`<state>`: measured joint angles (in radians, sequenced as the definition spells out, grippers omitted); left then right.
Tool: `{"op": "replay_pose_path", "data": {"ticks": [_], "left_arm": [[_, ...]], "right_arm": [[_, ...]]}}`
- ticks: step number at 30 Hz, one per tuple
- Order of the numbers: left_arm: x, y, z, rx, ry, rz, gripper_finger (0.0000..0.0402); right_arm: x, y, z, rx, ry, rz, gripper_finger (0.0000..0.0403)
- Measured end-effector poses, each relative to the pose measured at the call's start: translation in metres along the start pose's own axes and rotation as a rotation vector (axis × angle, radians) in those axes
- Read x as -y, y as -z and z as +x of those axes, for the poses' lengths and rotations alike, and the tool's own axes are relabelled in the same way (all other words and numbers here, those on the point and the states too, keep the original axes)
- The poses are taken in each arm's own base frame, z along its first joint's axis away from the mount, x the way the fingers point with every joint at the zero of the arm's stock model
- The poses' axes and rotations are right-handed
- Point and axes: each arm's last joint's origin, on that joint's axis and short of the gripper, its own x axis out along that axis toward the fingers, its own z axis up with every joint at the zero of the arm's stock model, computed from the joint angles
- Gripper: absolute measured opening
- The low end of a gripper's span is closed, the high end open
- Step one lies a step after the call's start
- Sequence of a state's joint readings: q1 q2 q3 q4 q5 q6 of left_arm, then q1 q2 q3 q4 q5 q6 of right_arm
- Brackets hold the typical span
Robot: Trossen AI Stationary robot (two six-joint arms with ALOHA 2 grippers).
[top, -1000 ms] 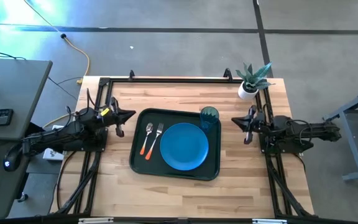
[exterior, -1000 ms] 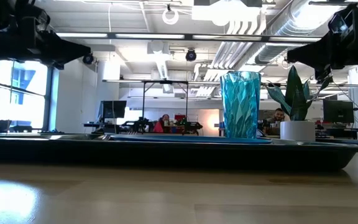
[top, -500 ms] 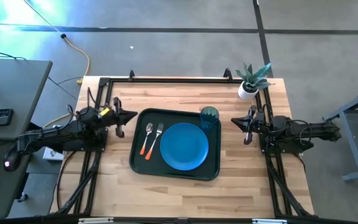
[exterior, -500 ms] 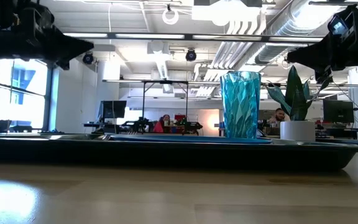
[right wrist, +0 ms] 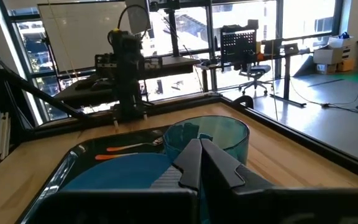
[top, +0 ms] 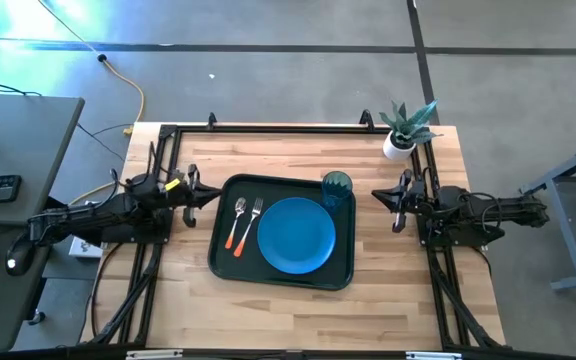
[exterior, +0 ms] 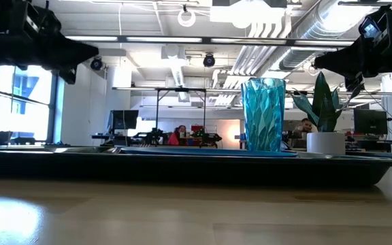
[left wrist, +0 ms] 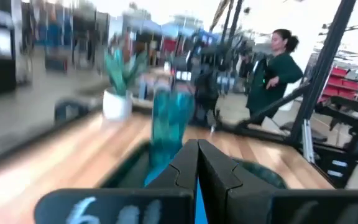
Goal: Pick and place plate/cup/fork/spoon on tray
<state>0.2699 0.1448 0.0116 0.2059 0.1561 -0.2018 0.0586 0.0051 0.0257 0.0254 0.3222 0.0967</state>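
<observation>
The dark tray point(top: 223, 262) lies mid-table. On it lie the blue plate point(top: 296, 235), the teal cup point(top: 336, 186) upright at its far right corner, and the spoon point(top: 236, 223) and fork point(top: 248, 225) side by side left of the plate. My left gripper point(top: 212, 194) is shut and empty, in the air just left of the tray. My right gripper point(top: 375, 192) is shut and empty, right of the cup. The cup also shows in the left wrist view point(left wrist: 173, 121) and the right wrist view point(right wrist: 209, 138).
A white pot with a green plant point(top: 405, 130) stands at the table's far right corner. A black frame point(top: 268, 127) runs along the far edge. Bare wood lies in front of the tray. A person point(left wrist: 272, 68) stands in the room beyond the table.
My left gripper has swung on its arm, ending a little nearer the tray's left edge, still shut and empty. The things on the tray have stayed where they were.
</observation>
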Motion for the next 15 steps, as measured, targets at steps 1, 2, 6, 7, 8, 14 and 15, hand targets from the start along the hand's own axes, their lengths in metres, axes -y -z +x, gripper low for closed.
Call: {"op": "replay_pose_path", "data": {"ticks": [1,2,6,7,8,14,15], "left_arm": [[0.001,-0.003,0.000,0.028,0.002,0.029,0.0000],[0.002,-0.006,0.000,0.062,0.001,0.063,0.0000],[0.002,-0.017,-0.001,0.188,-0.088,0.177,0.0000],[0.002,-0.021,-0.002,0.229,-0.128,0.186,0.0000],[0.001,-0.024,-0.003,0.271,-0.164,0.183,0.0000],[0.003,-0.037,-0.012,0.414,-0.250,0.251,0.0000],[0.003,-0.039,-0.015,0.438,-0.259,0.298,0.0000]], "right_arm": [[0.000,0.000,0.000,0.000,0.000,0.000,0.0000],[0.000,0.000,0.000,0.000,0.000,0.000,0.0000],[0.000,0.000,0.000,-0.001,0.000,0.000,0.0000],[0.000,0.000,0.000,-0.001,0.000,0.000,0.0000],[0.000,0.000,0.000,-0.001,0.000,0.000,0.0000],[0.000,0.000,0.000,-0.002,0.000,-0.001,0.0000],[0.000,0.000,0.000,-0.003,0.000,-0.001,0.0000]]}}
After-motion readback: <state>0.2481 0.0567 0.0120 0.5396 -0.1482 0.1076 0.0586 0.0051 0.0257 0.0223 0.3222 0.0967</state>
